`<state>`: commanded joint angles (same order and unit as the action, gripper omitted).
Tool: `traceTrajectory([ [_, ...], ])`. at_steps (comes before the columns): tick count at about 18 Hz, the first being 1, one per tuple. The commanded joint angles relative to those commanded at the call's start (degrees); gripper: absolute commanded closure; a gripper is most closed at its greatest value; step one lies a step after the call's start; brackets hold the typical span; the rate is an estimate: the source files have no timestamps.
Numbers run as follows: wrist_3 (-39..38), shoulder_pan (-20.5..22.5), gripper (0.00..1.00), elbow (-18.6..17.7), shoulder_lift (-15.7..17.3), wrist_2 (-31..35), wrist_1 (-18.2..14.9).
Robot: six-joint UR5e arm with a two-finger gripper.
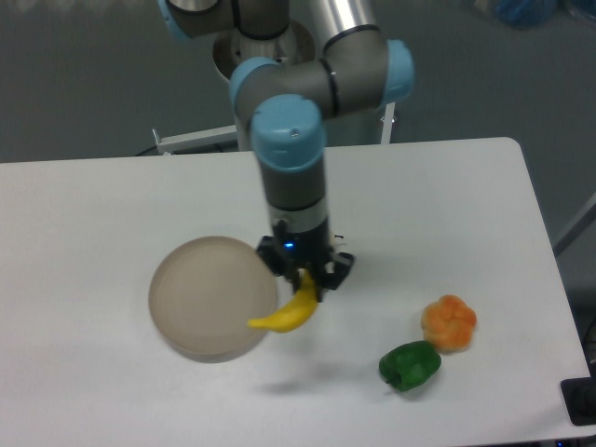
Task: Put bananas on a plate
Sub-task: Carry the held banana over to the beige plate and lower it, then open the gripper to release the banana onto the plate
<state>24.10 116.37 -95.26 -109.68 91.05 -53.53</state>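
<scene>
- You see one robot arm reaching down over a white table (112,214), with its gripper (304,277) low in the middle of the view.
- The jaws are pinched on the upper end of a small yellow banana (284,315); only that end sits between them, and the rest hangs free below.
- The banana's long axis slants down and to the left of the jaws in the picture, curving so its free tip points toward the plate (191,289).
- The round beige-grey plate lies directly to the left of the jaws in the picture, its near edge just beside them.
- The banana's free tip overlaps the plate's lower right rim in this view. A faint shadow on the table below suggests it is carried in the air and not resting on the rim, but you cannot be sure.
- The relation the next move turns on, as a judgement: the jaws themselves sit to the right of the rim, not over the plate's middle, so a release here would likely leave the banana half on, half off. The grip needs to travel further left in the picture, along the way the banana already points.
- Well off to the right of the jaws and lower in the picture lie an orange lumpy fruit (449,322) and a green pepper (409,365), close together and away from the path to the plate.
</scene>
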Motion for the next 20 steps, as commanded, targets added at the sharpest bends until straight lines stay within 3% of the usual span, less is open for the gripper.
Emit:
traceTrajectory([
  [6, -3.44, -3.78, 0.75, -2.12, -2.37, -0.26, 2.11],
  [20, -3.18, -6.60, 0.75, -5.19, -7.03, 0.35, 4.04],
])
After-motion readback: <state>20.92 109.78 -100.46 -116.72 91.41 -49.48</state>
